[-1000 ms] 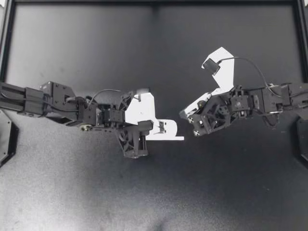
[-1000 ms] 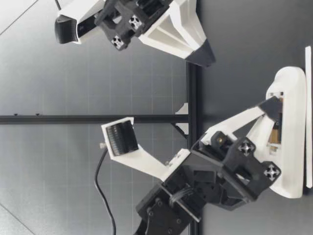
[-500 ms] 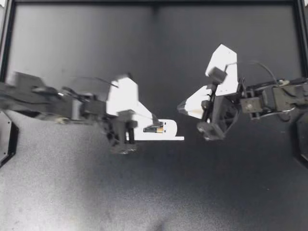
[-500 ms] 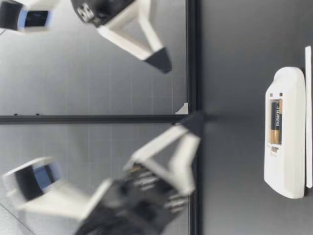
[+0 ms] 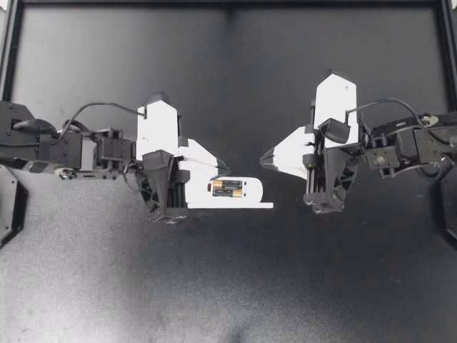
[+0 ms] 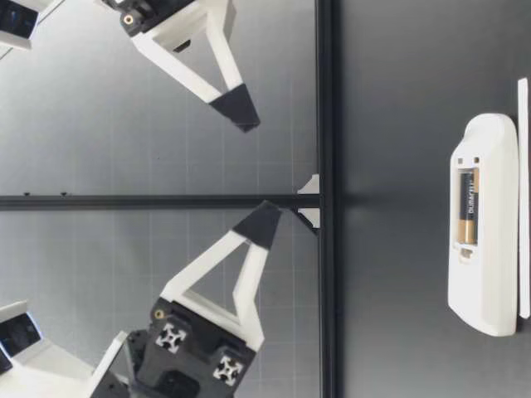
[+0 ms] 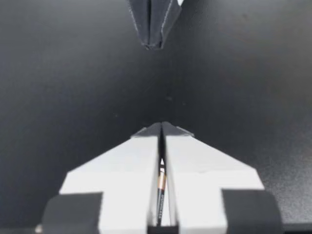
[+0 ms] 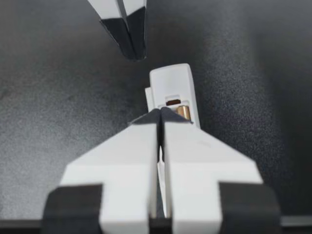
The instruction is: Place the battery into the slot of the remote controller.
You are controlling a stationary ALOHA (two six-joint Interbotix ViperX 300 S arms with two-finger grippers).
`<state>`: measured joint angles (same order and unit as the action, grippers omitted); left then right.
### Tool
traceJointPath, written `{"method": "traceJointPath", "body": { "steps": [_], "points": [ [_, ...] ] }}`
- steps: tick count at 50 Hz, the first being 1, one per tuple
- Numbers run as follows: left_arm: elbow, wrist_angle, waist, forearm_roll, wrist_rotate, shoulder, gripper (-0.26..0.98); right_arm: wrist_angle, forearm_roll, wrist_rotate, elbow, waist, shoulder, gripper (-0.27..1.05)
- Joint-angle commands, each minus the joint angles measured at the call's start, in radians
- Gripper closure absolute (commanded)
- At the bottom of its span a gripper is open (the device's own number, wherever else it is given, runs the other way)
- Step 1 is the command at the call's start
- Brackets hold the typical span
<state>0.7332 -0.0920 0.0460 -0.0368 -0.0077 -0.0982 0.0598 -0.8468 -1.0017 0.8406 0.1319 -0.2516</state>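
By the look of things the placing is done. The black-and-copper cylindrical battery (image 5: 227,188) lies lengthwise inside the open slot (image 6: 467,211) of the white plastic remote controller (image 5: 232,193), which rests flat on the dark matte worktop (image 5: 228,286) between your two arms. In the low view the battery (image 6: 469,207) sits down within the slot walls and does not stand proud of the remote controller (image 6: 485,249), so I judge it seated. Whether its ends bear on the contacts is too fine to tell.

Your left pincer (image 5: 225,169) is closed with nothing in it. The left wrist view shows its fingers pressed together (image 7: 161,127), with only a sliver of the battery (image 7: 160,184) visible far below through the seam. Your right pincer (image 5: 264,158) is likewise closed and empty (image 8: 160,111), with the remote controller (image 8: 170,83) on the worktop below and just ahead of its tips.

Neither pincer touches the remote controller. In the low view both hang well above the worktop — the right pincer (image 6: 241,116) a little higher than the left pincer (image 6: 264,224) — with their tips pointing towards each other.

A thin white strip (image 5: 239,206) lies along one long side of the remote controller. It may be the slot's cover, but I cannot tell. The task names no cover, so I judge nothing is left beyond keeping both arms clear — a bump could knock the battery loose.
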Motion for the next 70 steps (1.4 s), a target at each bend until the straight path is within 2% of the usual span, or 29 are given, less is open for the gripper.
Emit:
{"method": "traceJointPath", "body": {
  "steps": [1, 41, 70],
  "points": [
    [-0.011, -0.008, 0.002, 0.000, 0.002, -0.029, 0.85, 0.009, -0.002, 0.002, -0.028, 0.006, -0.015, 0.91],
    [0.058, -0.009, 0.002, 0.000, -0.006, -0.089, 0.85, 0.041, -0.002, 0.000, -0.046, 0.008, 0.023, 0.91],
    [0.064, -0.009, 0.002, 0.000, -0.003, -0.094, 0.85, 0.041, 0.000, -0.002, -0.038, 0.006, 0.029, 0.91]
  ]
}}
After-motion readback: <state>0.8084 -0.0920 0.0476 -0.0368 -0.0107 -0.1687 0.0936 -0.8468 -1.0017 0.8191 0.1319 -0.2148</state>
